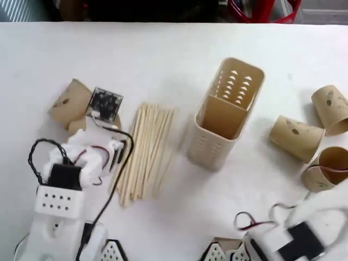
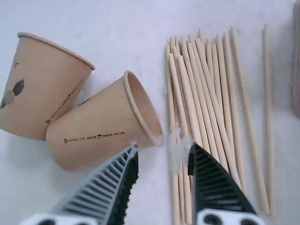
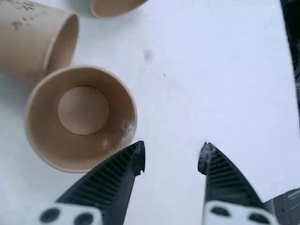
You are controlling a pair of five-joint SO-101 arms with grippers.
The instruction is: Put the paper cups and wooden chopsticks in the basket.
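Two paper cups lie on their sides, one [image 2: 101, 126] resting against the other [image 2: 40, 86]. My left gripper [image 2: 163, 150] is open just short of the nearer cup's rim, between that cup and the pile of wooden chopsticks [image 2: 206, 93]. The chopsticks [image 1: 147, 152] lie left of the upright beige basket [image 1: 225, 114]. On the right side an upright cup [image 3: 82, 117] stands beside a lying cup [image 3: 33, 42], with a third cup [image 3: 117, 5] farther off. My right gripper [image 3: 173, 147] is open over bare table next to the upright cup, holding nothing.
The left arm [image 1: 65, 179] with its black cable covers part of the left cups [image 1: 70, 100]. The right arm [image 1: 304, 239] is at the near right corner, by the right-hand cups [image 1: 296, 138]. The table's edge runs close to the right gripper.
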